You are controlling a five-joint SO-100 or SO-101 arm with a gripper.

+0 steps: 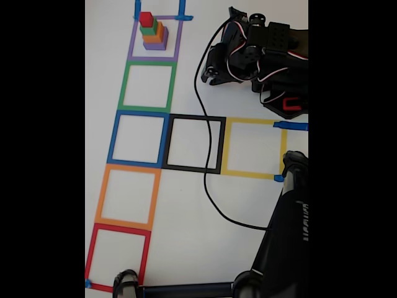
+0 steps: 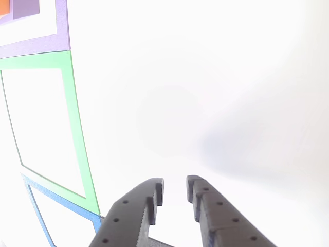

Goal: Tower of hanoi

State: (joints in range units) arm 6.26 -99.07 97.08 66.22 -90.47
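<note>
Well left of the gripper [image 1: 211,73] in the fixed view, the four cubes stand stacked as one tower inside the purple tape square [image 1: 154,38]: purple cube [image 1: 156,44] at the base, orange cube [image 1: 153,35] on it, green cube [image 1: 149,28] next, red cube [image 1: 146,19] on top. The green tape square [image 1: 147,86] lies next to the purple one, nearer the gripper's level, and holds nothing. In the other view the gripper [image 2: 175,191] hangs over bare white table [image 2: 216,77], jaws parted by a narrow gap with nothing between them; the green outline sits to its left, and a corner of the purple and orange cubes shows at the far upper left. A black cable [image 1: 201,130] runs from the arm across the black tape square [image 1: 194,144].
</note>
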